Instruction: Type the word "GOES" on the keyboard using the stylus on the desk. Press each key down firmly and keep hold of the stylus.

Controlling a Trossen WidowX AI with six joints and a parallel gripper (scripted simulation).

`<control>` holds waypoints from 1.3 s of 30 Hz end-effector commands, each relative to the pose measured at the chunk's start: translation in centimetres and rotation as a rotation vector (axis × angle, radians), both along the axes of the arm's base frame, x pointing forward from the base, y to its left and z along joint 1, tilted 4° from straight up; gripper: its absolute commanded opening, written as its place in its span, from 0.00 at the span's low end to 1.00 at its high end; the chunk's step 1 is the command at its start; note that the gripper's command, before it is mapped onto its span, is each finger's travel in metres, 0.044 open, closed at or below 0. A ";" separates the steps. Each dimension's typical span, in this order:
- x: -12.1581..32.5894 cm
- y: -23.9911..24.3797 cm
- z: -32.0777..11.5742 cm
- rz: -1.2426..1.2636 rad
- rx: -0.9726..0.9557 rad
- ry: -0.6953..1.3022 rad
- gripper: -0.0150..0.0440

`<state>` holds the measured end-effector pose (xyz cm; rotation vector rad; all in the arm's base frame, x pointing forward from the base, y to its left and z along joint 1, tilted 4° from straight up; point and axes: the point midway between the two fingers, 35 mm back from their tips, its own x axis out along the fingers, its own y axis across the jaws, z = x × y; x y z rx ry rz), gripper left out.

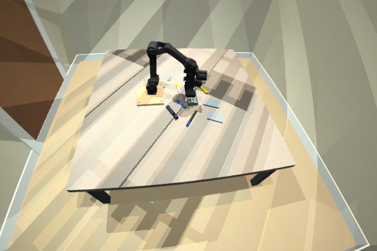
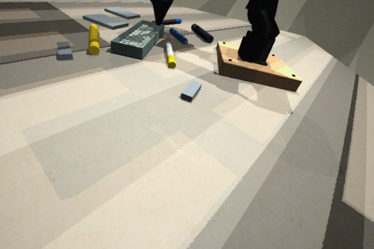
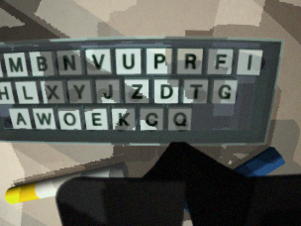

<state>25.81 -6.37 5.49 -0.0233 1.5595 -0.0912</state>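
Note:
My gripper [image 1: 190, 95] [image 2: 159, 23] [image 3: 177, 149] is shut, with nothing visible between its fingertips. It points down just over the edge of the keyboard [image 1: 193, 103] [image 2: 127, 49] [image 3: 223, 136], near its right end in the wrist view; contact cannot be told. The wrist view shows the G key [image 3: 227, 92], O key [image 3: 69, 119] and E key [image 3: 93, 121]; the S key is not in that view. A slim blue pen [image 1: 181, 103] [image 2: 178, 35] [image 3: 262, 163], which looks like the stylus, lies on the desk beside the keyboard, partly behind the fingers in the wrist view.
A white-and-yellow marker [image 1: 178, 88] [image 2: 170, 55] [image 3: 50, 188], a yellow marker [image 1: 203, 88] [image 2: 93, 39], a black marker [image 1: 172, 112] [image 2: 202, 33] and a blue-ended black marker [image 1: 191, 118] [image 2: 172, 21] lie around the keyboard. Two flat grey plates and two small grey blocks lie nearby.

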 end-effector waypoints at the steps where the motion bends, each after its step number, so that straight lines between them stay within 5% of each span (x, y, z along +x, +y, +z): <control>1: -0.2 0.1 0.1 -0.004 -0.002 -0.006 0.25; 11: 0.2 8.1 -0.5 -0.004 0.006 -0.006 0.25; 23: 0.2 8.3 -0.5 -0.004 0.006 -0.006 0.25; 29: 0.2 8.7 5.2 -0.004 0.006 -0.006 0.25; 39: 0.3 8.6 5.0 0.001 0.005 -0.011 0.25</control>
